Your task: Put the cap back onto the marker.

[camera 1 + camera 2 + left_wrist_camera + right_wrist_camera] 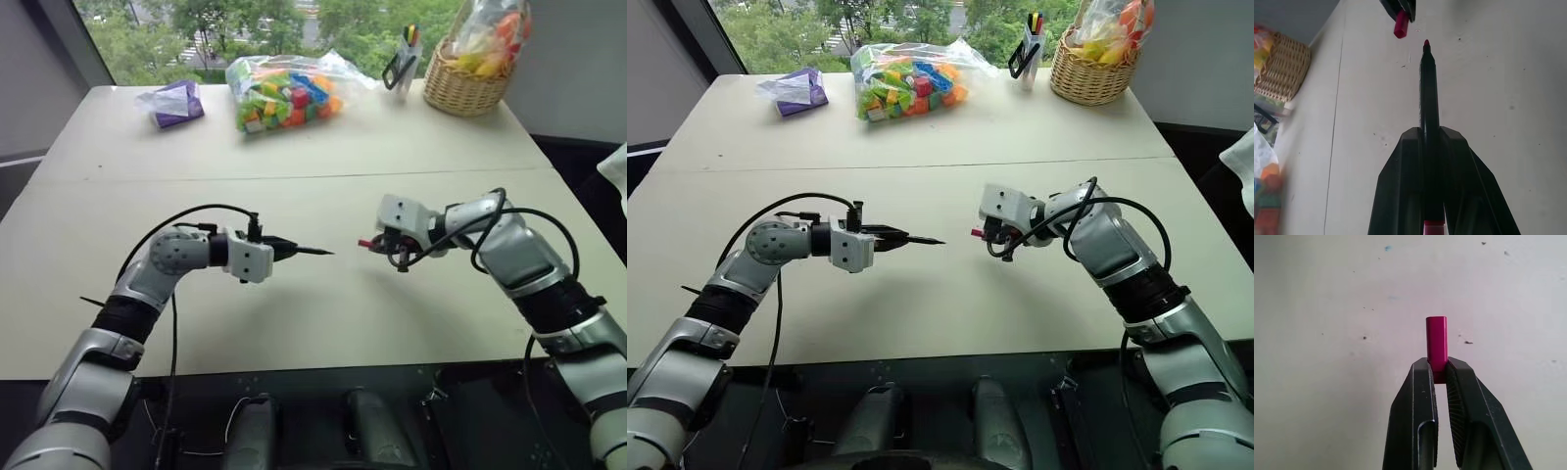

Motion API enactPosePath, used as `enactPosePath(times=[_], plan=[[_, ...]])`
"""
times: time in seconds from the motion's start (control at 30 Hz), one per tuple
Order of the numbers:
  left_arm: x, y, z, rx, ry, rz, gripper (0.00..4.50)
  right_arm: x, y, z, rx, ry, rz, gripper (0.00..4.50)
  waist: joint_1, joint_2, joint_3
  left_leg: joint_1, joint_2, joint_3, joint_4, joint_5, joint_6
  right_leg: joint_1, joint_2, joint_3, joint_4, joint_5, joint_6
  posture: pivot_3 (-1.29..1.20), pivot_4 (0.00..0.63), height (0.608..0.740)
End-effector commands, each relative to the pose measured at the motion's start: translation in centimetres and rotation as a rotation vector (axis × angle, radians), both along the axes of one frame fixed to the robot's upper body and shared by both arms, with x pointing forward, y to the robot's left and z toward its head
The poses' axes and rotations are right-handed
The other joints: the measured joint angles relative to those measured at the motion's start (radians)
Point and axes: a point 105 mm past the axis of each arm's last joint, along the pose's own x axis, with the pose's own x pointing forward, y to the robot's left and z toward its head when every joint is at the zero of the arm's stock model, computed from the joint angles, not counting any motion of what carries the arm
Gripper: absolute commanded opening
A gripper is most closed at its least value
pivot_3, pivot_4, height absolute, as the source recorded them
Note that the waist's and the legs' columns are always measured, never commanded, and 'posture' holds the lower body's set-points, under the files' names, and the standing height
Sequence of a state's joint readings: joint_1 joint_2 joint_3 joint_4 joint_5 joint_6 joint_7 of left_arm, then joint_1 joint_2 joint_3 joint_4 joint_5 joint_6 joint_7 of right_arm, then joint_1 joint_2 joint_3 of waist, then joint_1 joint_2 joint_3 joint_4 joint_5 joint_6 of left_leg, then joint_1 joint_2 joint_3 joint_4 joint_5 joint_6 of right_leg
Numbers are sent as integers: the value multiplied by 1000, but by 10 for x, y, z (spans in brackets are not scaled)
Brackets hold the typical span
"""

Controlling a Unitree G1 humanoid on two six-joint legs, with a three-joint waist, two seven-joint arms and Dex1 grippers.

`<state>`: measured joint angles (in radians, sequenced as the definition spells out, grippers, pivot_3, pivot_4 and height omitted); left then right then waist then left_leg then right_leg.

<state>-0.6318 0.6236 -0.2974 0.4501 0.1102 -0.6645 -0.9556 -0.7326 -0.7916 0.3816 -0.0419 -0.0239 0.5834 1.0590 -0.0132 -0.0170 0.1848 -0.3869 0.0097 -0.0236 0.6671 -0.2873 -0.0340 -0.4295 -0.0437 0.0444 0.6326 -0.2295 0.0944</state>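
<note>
While both arms hang above the middle of the white table [323,323], you have the left gripper [284,249] pinched tight on the marker [306,251], whose fine red tip juts past the fingers toward the right arm. Opposite it, the right gripper [375,242] is pressed onto the cap [1436,342], gripping its rear end so most of the red cylinder sticks out free beyond the fingertips. In the left wrist view the cap [1400,24] sits just beyond the marker [1428,98] tip and a little off its line; the two are near but apart.

You have bare tabletop beneath and around both grippers, and the near edge of the table runs well behind them. A seam crosses the table beyond the grippers. Along the far edge, well apart from your work, stand a bag of coloured blocks [286,93], a purple packet [173,103], a pen holder [402,64] and a wicker basket [468,88].
</note>
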Motion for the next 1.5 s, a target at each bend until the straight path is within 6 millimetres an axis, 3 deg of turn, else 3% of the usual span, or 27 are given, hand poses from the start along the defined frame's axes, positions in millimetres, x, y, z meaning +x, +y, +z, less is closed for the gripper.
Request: enactPosePath(times=[0.03,0.2,0.33,1.5], plan=[[3,1,19,-82,0,30,0,-3,3,20,-51,-188,48,75,0,0,0,0,0,0,0,0,0,0,0,0,0,0,0,0,150,740],[8,-2,31,-166,70,78,0,-7,18,23,-43,-359,59,75,-2,0,0,0,0,0,0,0,0,0,0,0,0,0,0,0,150,740],[7,-5,34,-168,86,76,0,-10,28,24,-6,-395,57,75,-3,0,0,0,0,0,0,0,0,0,0,0,0,0,0,0,150,740],[3,-13,35,-122,82,52,0,-21,47,34,-23,-376,143,75,-1,0,0,0,0,0,0,0,0,0,0,0,0,0,0,0,150,740]])
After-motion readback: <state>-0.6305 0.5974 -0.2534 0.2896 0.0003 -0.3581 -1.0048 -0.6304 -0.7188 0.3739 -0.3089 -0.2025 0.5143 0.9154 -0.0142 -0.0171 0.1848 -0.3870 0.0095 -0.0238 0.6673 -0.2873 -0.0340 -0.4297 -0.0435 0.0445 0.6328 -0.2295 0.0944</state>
